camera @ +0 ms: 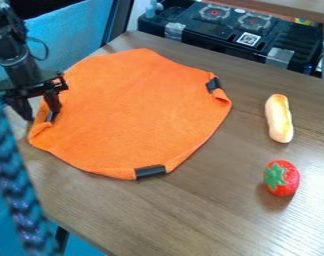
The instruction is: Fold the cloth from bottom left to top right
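Orange cloth (pixel 131 110) lies spread on a wood-grain table (pixel 211 215), left of centre as I look down at it, its outline roughly rounded. Black strips mark its edge: one at the lower edge (pixel 150 172), one at the upper right (pixel 213 84), and one at the left beside the gripper; they probably mark places to grip. The black gripper (pixel 40 110) hangs over that left edge, its two fingers clearly parted, one over the cloth and the other just outside it. I see no fabric pinched between them. That straddling pose suggests it is placed to close on the edge and begin the fold, which would then need a lift and a carry toward the upper right. On the right, a toy bread loaf (pixel 279 119) and a toy strawberry (pixel 281 178) sit apart from the cloth, leaving it free to be folded.
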Controlling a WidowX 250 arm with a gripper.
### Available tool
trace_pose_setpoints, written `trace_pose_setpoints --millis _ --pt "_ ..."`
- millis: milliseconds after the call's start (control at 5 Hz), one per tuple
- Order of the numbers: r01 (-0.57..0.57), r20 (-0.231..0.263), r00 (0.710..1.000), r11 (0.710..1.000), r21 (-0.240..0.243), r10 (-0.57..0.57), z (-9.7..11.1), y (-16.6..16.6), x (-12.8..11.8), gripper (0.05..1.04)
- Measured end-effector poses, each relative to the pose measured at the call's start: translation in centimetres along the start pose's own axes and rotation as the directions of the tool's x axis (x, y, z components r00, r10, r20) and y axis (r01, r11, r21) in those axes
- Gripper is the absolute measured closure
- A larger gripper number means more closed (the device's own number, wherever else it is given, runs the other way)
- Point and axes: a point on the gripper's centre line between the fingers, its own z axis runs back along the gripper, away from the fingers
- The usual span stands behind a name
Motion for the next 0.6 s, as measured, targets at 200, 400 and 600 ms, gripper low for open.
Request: trace_pose_setpoints --millis 200,400,600 --pt "-0.004 -0.001 1.000 1.000 0.004 0.004 -0.2 0.1 0.0 0.736" --pt "-0.014 -0.007 1.000 1.000 0.012 0.014 -0.4 0.5 0.1 0.924" --pt "-0.056 -0.023 0.998 0.998 0.003 0.057 -0.2 1.3 0.1 1.015"
